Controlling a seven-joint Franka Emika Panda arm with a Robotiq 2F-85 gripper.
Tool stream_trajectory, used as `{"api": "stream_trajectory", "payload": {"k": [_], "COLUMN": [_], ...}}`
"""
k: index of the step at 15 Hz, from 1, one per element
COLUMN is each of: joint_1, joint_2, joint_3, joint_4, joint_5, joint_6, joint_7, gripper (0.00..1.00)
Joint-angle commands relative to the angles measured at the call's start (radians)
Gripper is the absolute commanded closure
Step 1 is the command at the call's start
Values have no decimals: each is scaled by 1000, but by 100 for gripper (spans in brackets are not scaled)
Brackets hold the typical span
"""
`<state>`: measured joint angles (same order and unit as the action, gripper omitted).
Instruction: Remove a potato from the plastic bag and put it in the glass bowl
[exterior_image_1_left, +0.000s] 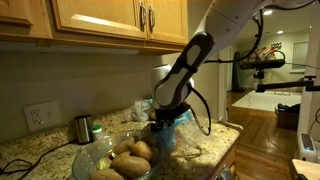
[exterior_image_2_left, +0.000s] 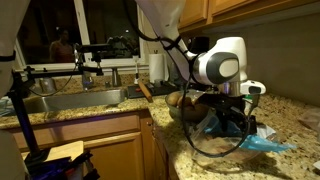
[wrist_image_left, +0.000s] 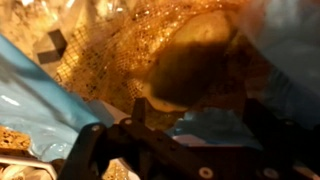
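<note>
Starting nearest the tool, in the wrist view we see a potato (wrist_image_left: 190, 60) filling the middle of the frame. It is wrapped in yellow mesh netting (wrist_image_left: 95, 60), with the blue plastic bag (wrist_image_left: 30, 110) crumpled below and to the side. The tool's dark frame crosses the bottom of that view, and its two dark fingertips show, standing wide apart. They do not grip the potato.

In an exterior view, the gripper (exterior_image_1_left: 163, 120) reaches down into the bag, which lies near the counter's (exterior_image_1_left: 215, 145) open edge, away from the wall. The glass bowl (exterior_image_1_left: 112, 158) sits just beside the bag, toward the near corner in that view, and already holds several potatoes.

We judge the potato to be firm, fairly heavy and rounded, so it could roll or twist out of a light pinch. We would take it across its narrow middle, clear of loose plastic. The mesh may snag and drag the bag along, and the film is slippery between pads and skin.

Farther back, a metal cup (exterior_image_1_left: 83, 128) stands by the wall edge, and a sink (exterior_image_2_left: 70, 100) lies beyond the counter.
</note>
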<state>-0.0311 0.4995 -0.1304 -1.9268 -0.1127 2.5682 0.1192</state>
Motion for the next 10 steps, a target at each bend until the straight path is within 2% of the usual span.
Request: {"api": "stream_trajectory", "payload": {"k": [1, 10], "joint_1": [-14, 11], "joint_2": [-24, -61], "joint_3": [13, -45], "joint_4": [1, -20], "joint_5": [30, 19], "joint_6": [-61, -156], "joint_7": [-15, 153], "gripper": [0, 0]}}
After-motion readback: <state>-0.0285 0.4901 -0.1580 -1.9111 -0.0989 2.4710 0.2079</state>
